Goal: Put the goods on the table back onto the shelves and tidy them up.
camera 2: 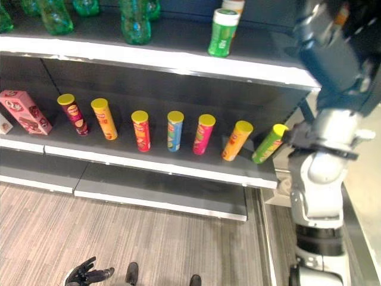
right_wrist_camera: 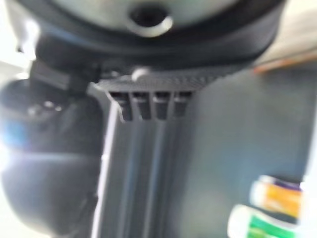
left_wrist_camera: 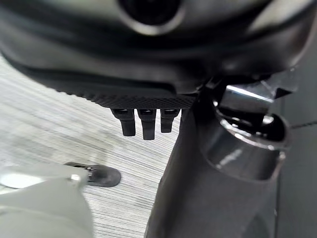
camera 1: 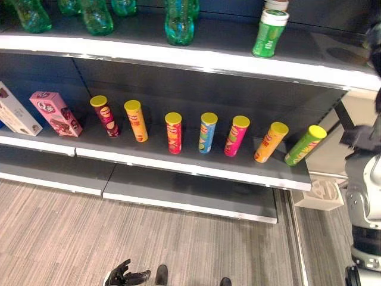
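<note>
Nearest, at the bottom edge, the left hand (camera 1: pixel 124 276) hangs low over the striped floor (camera 1: pixel 149 238), its fingers loosely spread and holding nothing. The right hand (right_wrist_camera: pixel 148 104) shows in its wrist view, raised beside the shelf's right end — its fingers show as short stubs, but they are open.

Beyond the floor lies a bare bottom shelf (camera 1: pixel 190 193). On the middle shelf (camera 1: pixel 178 161) stands a row of seven cans with yellow lids: maroon can (camera 1: pixel 105 116), orange can (camera 1: pixel 136 121), red can (camera 1: pixel 173 133), blue can (camera 1: pixel 207 133), pink can (camera 1: pixel 236 136), a second orange can (camera 1: pixel 271 142) and a green can (camera 1: pixel 305 145) — spaced apart. A pink box (camera 1: pixel 55 113) and a white box (camera 1: pixel 16 113) stand left of them.

Farthest, the top shelf (camera 1: pixel 196 56) carries green bottles (camera 1: pixel 178 22) and a green canister (camera 1: pixel 269 33).
</note>
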Motion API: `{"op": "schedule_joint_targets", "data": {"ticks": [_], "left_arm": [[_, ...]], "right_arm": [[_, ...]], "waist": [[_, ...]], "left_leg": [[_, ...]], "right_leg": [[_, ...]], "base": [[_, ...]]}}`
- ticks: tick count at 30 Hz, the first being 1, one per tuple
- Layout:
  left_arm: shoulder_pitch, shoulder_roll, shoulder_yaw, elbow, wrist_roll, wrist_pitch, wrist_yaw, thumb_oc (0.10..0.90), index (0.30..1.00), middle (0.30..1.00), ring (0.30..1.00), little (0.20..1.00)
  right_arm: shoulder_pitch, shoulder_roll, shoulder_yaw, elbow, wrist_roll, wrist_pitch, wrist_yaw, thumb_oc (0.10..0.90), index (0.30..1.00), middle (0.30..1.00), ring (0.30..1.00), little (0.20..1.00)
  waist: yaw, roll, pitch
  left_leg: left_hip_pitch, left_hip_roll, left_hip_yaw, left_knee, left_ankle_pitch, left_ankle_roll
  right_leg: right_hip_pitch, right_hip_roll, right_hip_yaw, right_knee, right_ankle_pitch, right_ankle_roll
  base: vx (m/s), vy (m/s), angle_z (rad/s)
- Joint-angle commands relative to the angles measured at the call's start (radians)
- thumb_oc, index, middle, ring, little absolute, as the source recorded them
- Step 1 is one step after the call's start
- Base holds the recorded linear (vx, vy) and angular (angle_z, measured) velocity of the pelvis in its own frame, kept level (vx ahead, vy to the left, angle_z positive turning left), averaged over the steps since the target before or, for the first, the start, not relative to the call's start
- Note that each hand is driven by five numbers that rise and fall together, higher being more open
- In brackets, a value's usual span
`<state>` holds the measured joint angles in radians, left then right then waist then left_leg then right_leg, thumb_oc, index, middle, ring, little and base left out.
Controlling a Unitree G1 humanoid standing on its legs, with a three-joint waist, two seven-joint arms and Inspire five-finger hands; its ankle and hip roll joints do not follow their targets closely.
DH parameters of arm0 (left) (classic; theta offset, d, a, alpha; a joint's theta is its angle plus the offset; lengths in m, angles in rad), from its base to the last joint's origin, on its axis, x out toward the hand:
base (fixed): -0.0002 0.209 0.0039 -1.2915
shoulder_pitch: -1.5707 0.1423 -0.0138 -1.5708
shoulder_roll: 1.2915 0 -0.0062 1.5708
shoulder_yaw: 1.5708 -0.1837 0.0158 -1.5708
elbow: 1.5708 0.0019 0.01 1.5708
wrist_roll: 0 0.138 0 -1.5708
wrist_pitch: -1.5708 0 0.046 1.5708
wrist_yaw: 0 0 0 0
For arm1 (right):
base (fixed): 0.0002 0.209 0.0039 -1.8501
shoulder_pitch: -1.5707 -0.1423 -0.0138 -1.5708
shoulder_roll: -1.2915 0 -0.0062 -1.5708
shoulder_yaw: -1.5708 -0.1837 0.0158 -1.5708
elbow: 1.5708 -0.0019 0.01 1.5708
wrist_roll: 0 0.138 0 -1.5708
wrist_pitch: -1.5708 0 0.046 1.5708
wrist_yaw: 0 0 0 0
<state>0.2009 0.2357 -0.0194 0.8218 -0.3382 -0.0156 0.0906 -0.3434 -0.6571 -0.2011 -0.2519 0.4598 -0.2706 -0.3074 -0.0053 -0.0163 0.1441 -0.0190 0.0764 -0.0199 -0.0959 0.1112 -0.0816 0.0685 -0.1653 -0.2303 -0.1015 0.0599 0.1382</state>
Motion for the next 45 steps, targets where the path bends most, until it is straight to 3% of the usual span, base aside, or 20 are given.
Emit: {"op": "schedule_joint_targets", "data": {"ticks": [1,10,12,13,18,20,27,33,37,42,43,45], "left_arm": [[-0.026,0.055,-0.004,-0.014,0.031,-0.048,-0.016,0.800,0.900,0.900,0.900,0.900],[-0.043,0.052,-0.023,-0.013,0.032,-0.063,-0.016,0.800,0.900,0.900,0.900,0.900],[-0.042,0.062,-0.025,-0.003,0.047,-0.063,-0.013,0.800,0.900,0.900,0.900,0.900],[-0.043,0.060,-0.023,-0.003,0.048,-0.063,-0.013,0.800,0.900,0.900,0.900,0.900],[-0.046,0.074,-0.021,0.024,0.070,-0.063,0.001,0.800,0.900,0.900,0.900,0.900],[-0.053,0.075,-0.024,0.030,0.069,-0.062,0.011,0.800,0.900,0.900,0.900,0.900],[-0.067,0.073,-0.030,0.048,0.075,-0.054,0.018,0.800,0.900,0.900,0.900,0.900],[-0.065,0.063,-0.039,0.048,0.060,-0.049,0.021,0.800,0.900,0.900,0.900,0.900],[-0.066,0.067,-0.039,0.044,0.049,-0.051,0.017,0.800,0.900,0.900,0.900,0.900],[-0.064,0.069,-0.047,0.046,0.034,-0.057,0.010,0.800,0.900,0.900,0.900,0.900],[-0.059,0.070,-0.056,0.037,0.021,-0.057,0.008,0.800,0.900,0.900,0.900,0.900],[-0.064,0.071,-0.064,0.047,0.022,-0.057,0.007,0.800,0.900,0.900,0.900,0.900]], "right_arm": [[-0.107,-0.075,-0.007,-0.088,0.037,-0.067,0.062,0.800,0.900,0.900,0.900,0.900],[-0.230,-0.178,0.147,-0.005,-0.075,0.004,0.081,0.800,0.900,0.900,0.900,0.900],[-0.316,-0.250,0.194,0.038,-0.269,0.068,0.035,0.800,0.900,0.900,0.900,0.900],[-0.323,-0.250,0.201,0.040,-0.272,0.069,0.032,0.800,0.900,0.900,0.900,0.900],[-0.473,-0.339,0.300,0.159,-0.571,0.173,-0.042,0.800,0.900,0.900,0.900,0.900],[-0.549,-0.321,0.353,0.213,-0.694,0.217,-0.088,0.800,0.900,0.900,0.900,0.900],[-0.596,-0.241,0.372,0.112,-0.806,0.214,-0.107,0.800,0.900,0.900,0.900,0.900],[-0.652,-0.112,0.444,0.028,-0.693,0.159,-0.043,0.800,0.900,0.900,0.900,0.900],[-0.696,-0.086,0.519,0.062,-0.581,0.131,0.014,0.800,0.900,0.900,0.900,0.900],[-0.716,-0.031,0.566,0.155,-0.401,0.101,0.062,0.800,0.900,0.900,0.900,0.900],[-0.715,0.005,0.568,0.211,-0.293,0.084,0.078,0.800,0.900,0.900,0.900,0.900],[-0.716,0.028,0.565,0.280,-0.223,0.078,0.075,0.800,0.900,0.900,0.900,0.900]], "waist": [[0.021,-0.004,-0.041],[0.020,-0.006,-0.047],[0.034,-0.017,-0.048],[0.032,-0.015,-0.047],[0.057,-0.029,-0.050],[0.065,-0.028,-0.043],[0.079,-0.025,-0.041],[0.087,-0.022,-0.040],[0.095,-0.024,-0.042],[0.108,-0.025,-0.045],[0.114,-0.024,-0.044],[0.119,-0.023,-0.045]], "left_leg": [[0.095,0.051,0.109,0.009,-0.162,-0.033],[0.110,0.057,0.122,0.009,-0.161,-0.038],[0.107,0.054,0.113,0.009,-0.162,-0.035],[0.107,0.053,0.112,0.009,-0.162,-0.035],[0.105,0.046,0.099,0.009,-0.164,-0.030],[0.099,0.042,0.090,0.009,-0.164,-0.025],[0.091,0.034,0.076,0.009,-0.161,-0.017],[0.092,0.031,0.072,0.009,-0.160,-0.015],[0.092,0.032,0.071,0.009,-0.158,-0.017],[0.091,0.033,0.068,0.009,-0.154,-0.020],[0.090,0.035,0.068,0.009,-0.152,-0.022],[0.088,0.035,0.065,0.009,-0.150,-0.023]], "right_leg": [[0.029,-0.046,-0.047,0.016,-0.054,0.055],[0.039,-0.041,-0.040,0.014,-0.054,0.048],[0.044,-0.044,-0.045,0.014,-0.053,0.048],[0.044,-0.044,-0.045,0.014,-0.053,0.048],[0.047,-0.047,-0.054,0.015,-0.049,0.049],[0.046,-0.050,-0.056,0.018,-0.047,0.049],[0.044,-0.056,-0.060,0.020,-0.048,0.049],[0.049,-0.060,-0.064,0.019,-0.051,0.046],[0.054,-0.060,-0.066,0.018,-0.052,0.044],[0.060,-0.058,-0.073,0.017,-0.053,0.042],[0.061,-0.058,-0.076,0.017,-0.052,0.041],[0.062,-0.058,-0.080,0.017,-0.051,0.041]], "base": [[-0.03,0.000,-0.09],[-0.01,0.010,-0.05],[-0.01,0.019,0.01],[-0.01,0.016,0.07],[0.00,0.005,0.02],[0.00,0.009,0.02],[0.01,-0.002,0.10],[0.00,-0.004,0.01],[0.00,0.000,0.00],[0.00,-0.012,0.05],[0.00,-0.011,0.07],[0.00,-0.008,0.11]]}}
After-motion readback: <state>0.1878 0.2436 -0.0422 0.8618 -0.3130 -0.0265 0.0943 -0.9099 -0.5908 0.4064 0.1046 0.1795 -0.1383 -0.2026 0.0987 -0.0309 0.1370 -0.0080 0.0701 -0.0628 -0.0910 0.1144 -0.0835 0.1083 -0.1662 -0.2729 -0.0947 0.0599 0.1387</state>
